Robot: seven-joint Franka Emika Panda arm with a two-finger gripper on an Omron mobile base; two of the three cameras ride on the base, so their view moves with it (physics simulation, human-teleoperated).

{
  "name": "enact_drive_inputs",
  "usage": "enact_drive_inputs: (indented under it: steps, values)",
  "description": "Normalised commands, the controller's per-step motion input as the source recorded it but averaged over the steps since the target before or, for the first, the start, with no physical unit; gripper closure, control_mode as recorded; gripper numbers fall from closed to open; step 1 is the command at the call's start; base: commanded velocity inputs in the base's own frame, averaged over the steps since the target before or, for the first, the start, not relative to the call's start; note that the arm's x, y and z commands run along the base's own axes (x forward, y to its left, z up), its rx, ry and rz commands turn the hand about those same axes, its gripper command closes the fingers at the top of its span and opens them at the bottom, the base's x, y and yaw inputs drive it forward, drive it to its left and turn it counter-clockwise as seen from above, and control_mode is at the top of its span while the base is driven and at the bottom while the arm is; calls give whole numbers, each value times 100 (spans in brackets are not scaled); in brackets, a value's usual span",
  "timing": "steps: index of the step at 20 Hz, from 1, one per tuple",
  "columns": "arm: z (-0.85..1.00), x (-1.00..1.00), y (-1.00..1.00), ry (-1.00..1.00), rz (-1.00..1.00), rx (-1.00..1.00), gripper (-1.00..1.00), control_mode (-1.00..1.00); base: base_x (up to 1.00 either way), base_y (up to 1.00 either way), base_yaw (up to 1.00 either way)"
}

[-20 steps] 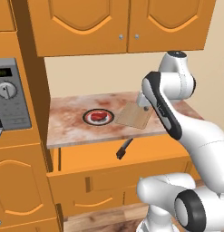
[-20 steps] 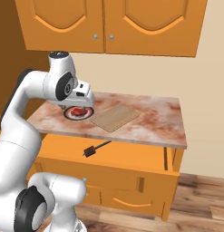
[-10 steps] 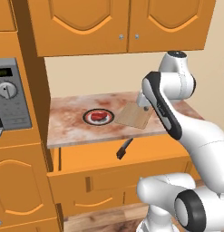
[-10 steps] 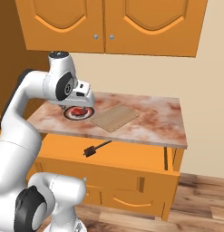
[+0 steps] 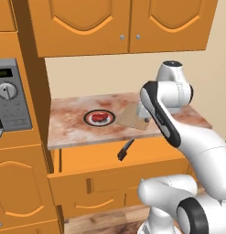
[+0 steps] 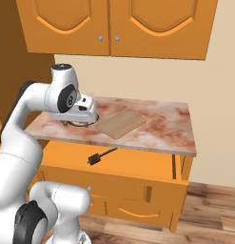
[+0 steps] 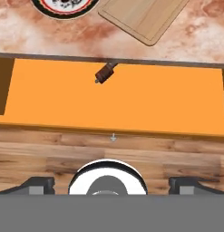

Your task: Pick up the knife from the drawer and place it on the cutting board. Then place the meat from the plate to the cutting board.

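The drawer [image 5: 82, 158] stands pulled out below the counter. In it lies the knife [image 5: 125, 149], its dark handle [image 7: 104, 73] pointing outward and its blade tucked under the counter edge. On the counter, the plate [image 5: 89, 119] carries the red meat [image 5: 99, 117]. Right of it lies the tan cutting board [image 5: 131, 115], bare. My gripper [image 6: 81, 118] hangs high above the front of the open drawer, facing down. Its fingers [image 7: 38, 185] are spread wide and open, with nothing between them. Below the gripper [image 7: 112, 185] are the drawer floor [image 7: 131, 104] and the knife handle.
A marbled counter [image 6: 161, 124] holds the plate and board. Arched cabinet doors [image 5: 119, 23] hang above it. A tall cabinet with a built-in oven panel [image 5: 9, 96] stands at the left. The drawer's small knob [image 7: 113, 137] sits over the wooden floor [image 6: 209, 205].
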Motion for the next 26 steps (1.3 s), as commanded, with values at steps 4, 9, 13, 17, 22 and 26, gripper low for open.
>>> enact_drive_inputs:
  steps: [4, 9, 13, 17, 22, 26]
  values:
    - [-69, 0, 27, 39, 0, -3, -100, -100, 0, 0, 0]
    - [-57, 5, 10, 21, 0, 0, -100, -100, 0, 0, 0]
    - [-52, 6, -2, 14, 0, 0, -100, -100, 0, 0, 0]
    - [-55, 0, 0, 6, 0, 0, -100, -100, 0, 0, 0]
    - [-52, 0, 0, 3, 0, 1, -100, -100, 0, 0, 0]
    - [-39, 0, 0, 0, 0, 2, -100, -100, 0, 0, 0]
